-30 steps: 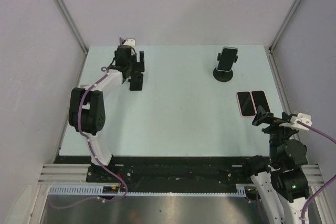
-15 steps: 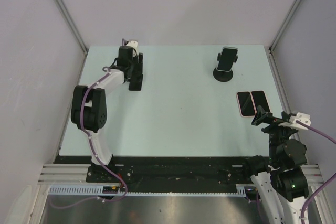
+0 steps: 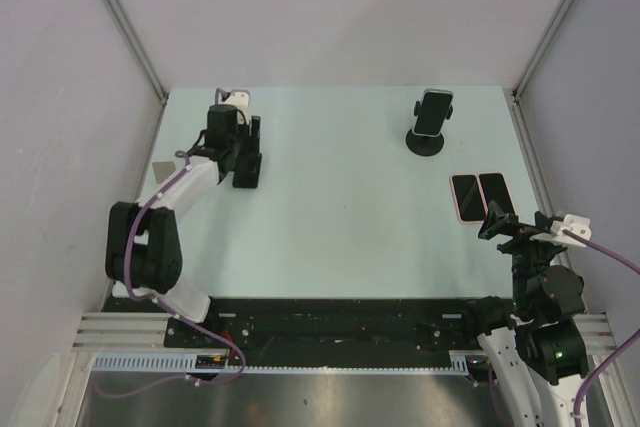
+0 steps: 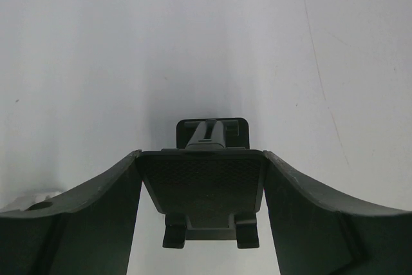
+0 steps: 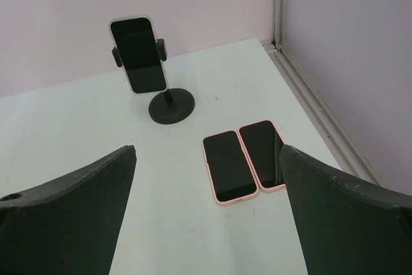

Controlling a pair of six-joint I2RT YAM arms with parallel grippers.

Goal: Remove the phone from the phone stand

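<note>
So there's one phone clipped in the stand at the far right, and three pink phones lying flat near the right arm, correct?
Not three: the right wrist view shows two pink phones lying flat, side by side. The rest holds: one phone sits clipped in the stand at the far right.

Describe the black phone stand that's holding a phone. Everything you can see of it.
The black phone stand with a round base looks like matte plastic: a flat disc foot, a short thin stem, and a cradle whose two side clamps grip the white-edged, dark-screened phone. It stands upright on the pale table towards the far right, the phone in portrait, leaning back. Only the table and that phone touch it; the two pink-edged phones lie flat nearer, apart from it.
</note>
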